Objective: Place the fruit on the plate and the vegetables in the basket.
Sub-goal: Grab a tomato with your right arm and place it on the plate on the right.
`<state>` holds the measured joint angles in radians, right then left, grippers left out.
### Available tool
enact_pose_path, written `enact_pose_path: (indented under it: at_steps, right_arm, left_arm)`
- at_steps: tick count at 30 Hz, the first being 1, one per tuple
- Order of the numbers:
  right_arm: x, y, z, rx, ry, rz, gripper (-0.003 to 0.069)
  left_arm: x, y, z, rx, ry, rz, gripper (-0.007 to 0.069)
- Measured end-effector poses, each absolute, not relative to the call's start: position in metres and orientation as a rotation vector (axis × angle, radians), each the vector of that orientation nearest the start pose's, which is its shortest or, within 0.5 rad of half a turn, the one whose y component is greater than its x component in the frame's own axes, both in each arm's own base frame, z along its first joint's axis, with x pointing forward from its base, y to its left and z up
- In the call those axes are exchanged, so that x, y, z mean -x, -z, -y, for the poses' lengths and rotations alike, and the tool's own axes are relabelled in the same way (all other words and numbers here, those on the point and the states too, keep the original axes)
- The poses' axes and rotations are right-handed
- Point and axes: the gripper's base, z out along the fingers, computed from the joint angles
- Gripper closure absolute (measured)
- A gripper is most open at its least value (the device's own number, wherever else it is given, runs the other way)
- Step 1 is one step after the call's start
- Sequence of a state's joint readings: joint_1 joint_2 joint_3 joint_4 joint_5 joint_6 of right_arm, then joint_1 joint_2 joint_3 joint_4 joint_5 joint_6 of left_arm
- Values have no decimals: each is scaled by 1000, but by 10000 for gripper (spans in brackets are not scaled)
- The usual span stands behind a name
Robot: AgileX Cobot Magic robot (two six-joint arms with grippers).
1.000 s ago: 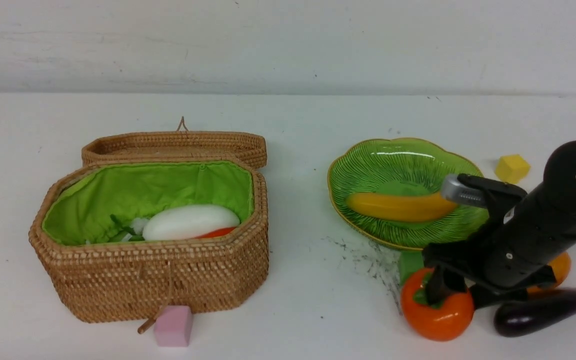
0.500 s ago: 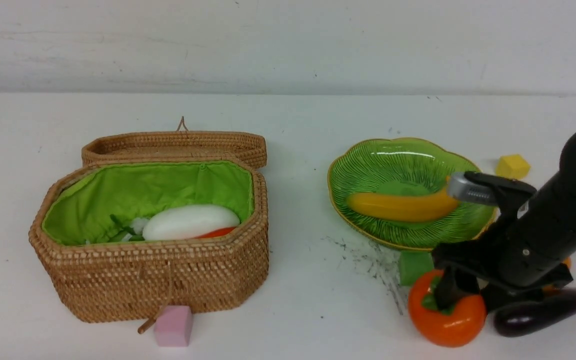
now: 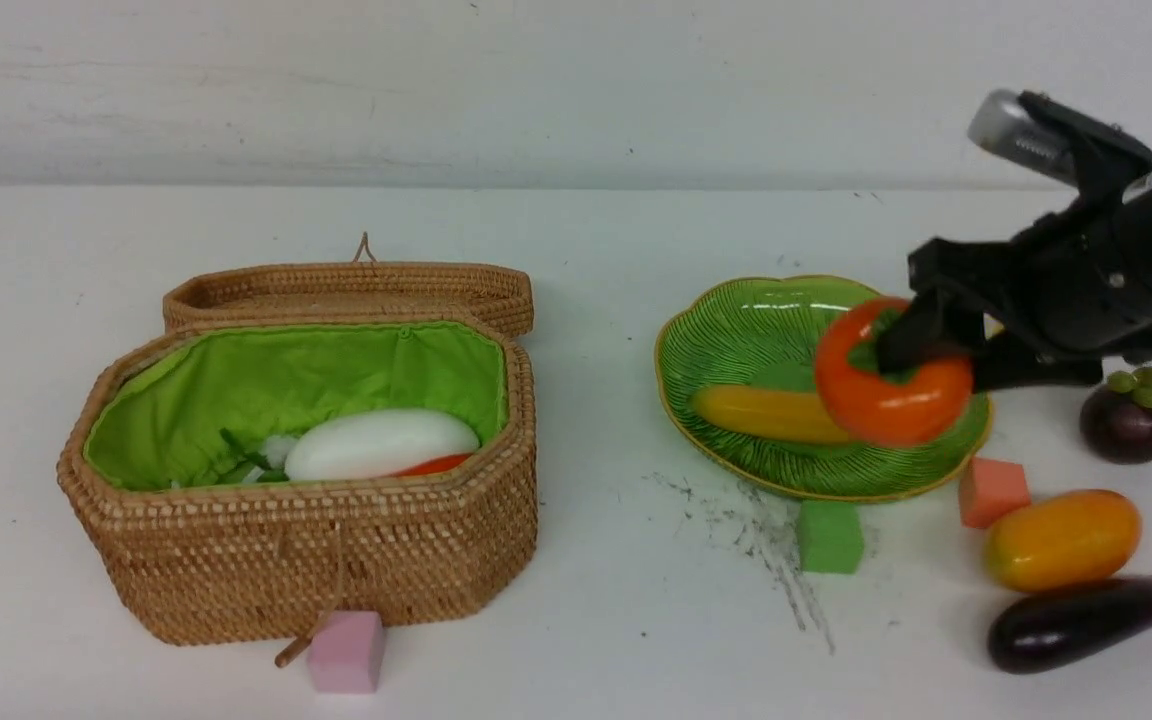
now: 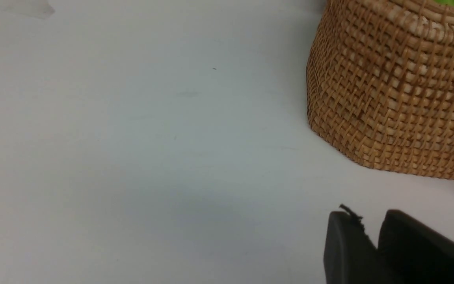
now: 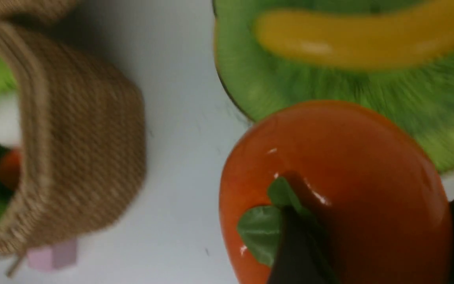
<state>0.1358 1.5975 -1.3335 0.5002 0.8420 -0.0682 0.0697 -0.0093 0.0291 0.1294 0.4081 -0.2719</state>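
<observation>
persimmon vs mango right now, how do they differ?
The persimmon is round, red-orange, with a green leaf cap; the mango is oval, yellow-orange, bare. The right gripper holds the persimmon aloft near the plate; the mango lies on the table beside the eggplant. Both are glossy; neither rests on the plate.

The surface was white and filled most of the frame. At the left the basket stood on it, open, with the lid folded back and resting behind it. A pink cube lay just in front of the basket, at the lower edge of the frame. The plate stood right of centre. Below the plate there were dark scuff marks on the surface, and a green cube lay beside them, near the plate's rim. An orange cube lay just beside the rim, further right. At the right edge lay the mangosteen, below it the mango, and lowest the eggplant, close to the mango.
</observation>
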Motion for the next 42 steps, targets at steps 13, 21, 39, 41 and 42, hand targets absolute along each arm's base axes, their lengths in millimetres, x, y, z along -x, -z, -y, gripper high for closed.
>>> enact_pose_path:
  at_steps: [13, 21, 39, 41, 42]
  right_arm:
    - [-456, -279, -91, -111, -625, -2360, 195]
    - [-495, -196, -92, -211, -607, -2423, 195]
    - [-487, -241, -36, -300, -671, -2435, -17]
    - [-480, -257, -18, -273, -605, -2447, -9]
    - [-472, -267, 0, -258, -532, -2470, -4]
  left_arm:
    - [-51, -168, -8, 246, 7, -1892, 487]
    - [-51, -168, -8, 246, 7, -1892, 476]
    - [-51, -168, -8, 246, 7, -1892, 459]
    - [-51, -168, -8, 246, 7, -1892, 459]
    - [-51, -168, -8, 246, 7, -1892, 459]
